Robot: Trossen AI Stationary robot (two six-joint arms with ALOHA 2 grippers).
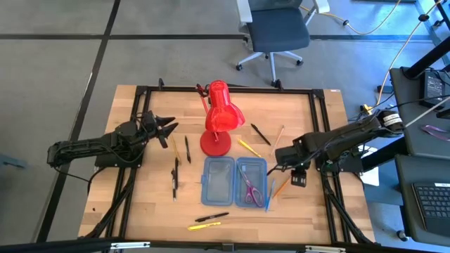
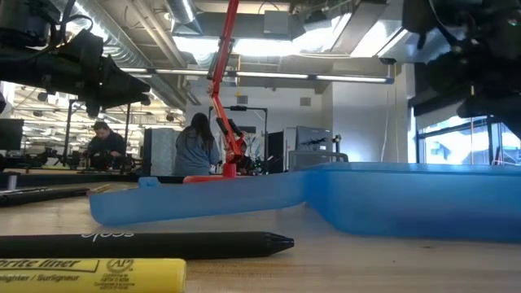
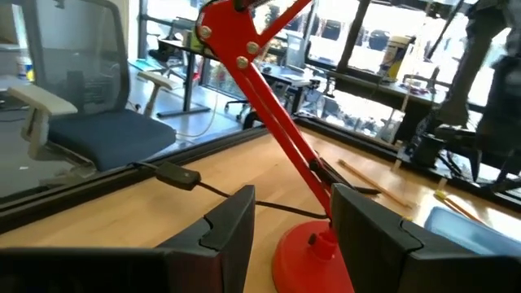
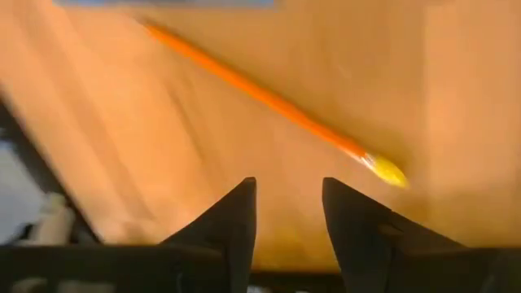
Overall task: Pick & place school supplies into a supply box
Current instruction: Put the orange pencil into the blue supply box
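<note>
On the right side of the table, just beside the supply box [image 1: 234, 181], the right gripper [image 4: 285, 216] stands over bare wood with its fingers spread and nothing between them; an orange paintbrush [image 4: 269, 102] lies flat just ahead of its tips. The supply box lies open near the table's middle, in front of the red desk lamp [image 1: 220, 116], and purple-handled scissors [image 1: 250, 190] already rest in its right half. The left gripper [image 3: 293, 224] waits at the left side of the table, fingers also apart and empty, facing the lamp. Other supplies lie loose on the wood: a black pen [image 1: 211, 217] and a yellow highlighter [image 1: 204, 225] at the near edge, and further pens to the left of the box. Judgement: the step in hand is the approach to the orange paintbrush. The next move calls for the right gripper to settle astride the thin shaft, crosswise to it, low enough to catch it against the wood.
</note>
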